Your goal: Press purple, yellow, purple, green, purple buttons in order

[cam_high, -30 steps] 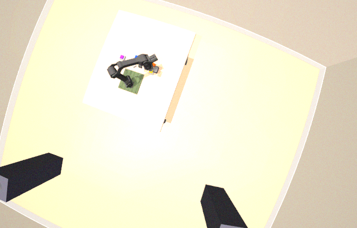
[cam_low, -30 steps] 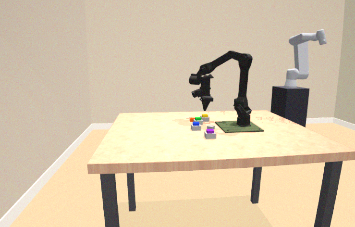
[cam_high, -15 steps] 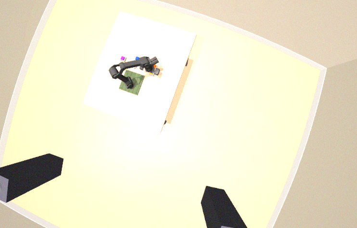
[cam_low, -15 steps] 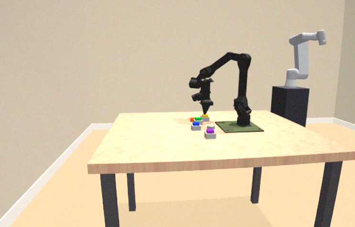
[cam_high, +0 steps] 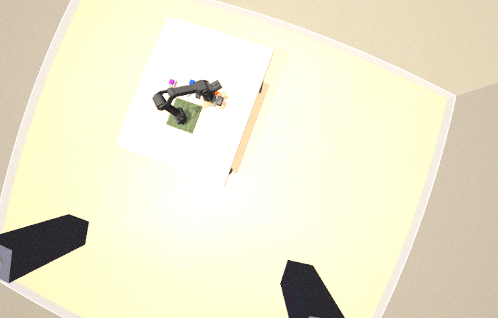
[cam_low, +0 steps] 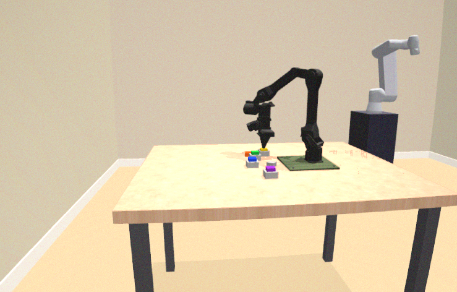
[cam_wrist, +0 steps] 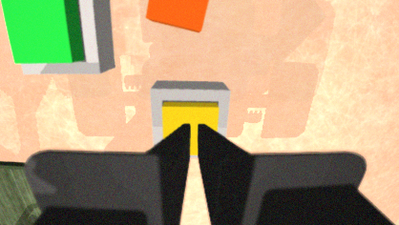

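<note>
My gripper (cam_wrist: 194, 131) (cam_low: 264, 144) is shut and empty, pointing straight down. Its fingertips rest on the yellow button (cam_wrist: 191, 115) (cam_low: 263, 149), whose cap sits low inside its grey housing. The green button (cam_wrist: 40, 30) (cam_low: 255, 152) is to the upper left in the wrist view. The purple button (cam_low: 269, 168) (cam_high: 171, 81) stands apart, nearer the table's front edge in the exterior view. In the top view the arm hides the yellow button.
An orange block (cam_wrist: 178, 13) (cam_low: 247, 153) (cam_high: 216, 93) lies just beyond the yellow button. A blue button (cam_low: 251, 158) (cam_high: 191, 81) and a small white block (cam_low: 271, 163) lie between the yellow and purple buttons. The arm's base stands on a green plate (cam_low: 326, 164) (cam_wrist: 14, 195).
</note>
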`<act>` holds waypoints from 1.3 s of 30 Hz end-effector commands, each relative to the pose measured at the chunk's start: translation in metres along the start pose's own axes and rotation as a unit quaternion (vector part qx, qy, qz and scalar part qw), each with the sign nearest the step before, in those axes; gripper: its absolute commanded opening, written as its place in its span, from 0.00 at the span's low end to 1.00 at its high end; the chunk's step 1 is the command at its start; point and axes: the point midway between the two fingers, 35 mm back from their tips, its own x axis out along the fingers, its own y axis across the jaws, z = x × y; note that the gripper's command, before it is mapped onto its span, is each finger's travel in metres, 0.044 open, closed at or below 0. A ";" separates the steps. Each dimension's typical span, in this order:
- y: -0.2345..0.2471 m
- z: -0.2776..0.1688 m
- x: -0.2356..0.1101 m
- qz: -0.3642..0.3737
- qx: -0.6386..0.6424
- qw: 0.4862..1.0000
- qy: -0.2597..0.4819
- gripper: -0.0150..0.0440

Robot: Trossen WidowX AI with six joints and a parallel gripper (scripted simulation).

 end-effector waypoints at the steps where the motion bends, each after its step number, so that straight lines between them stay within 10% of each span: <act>1: 0.002 -0.001 0.002 0.004 -0.003 1.000 0.002 0.29; 39: 0.032 0.029 -0.092 0.006 0.002 1.000 0.000 0.29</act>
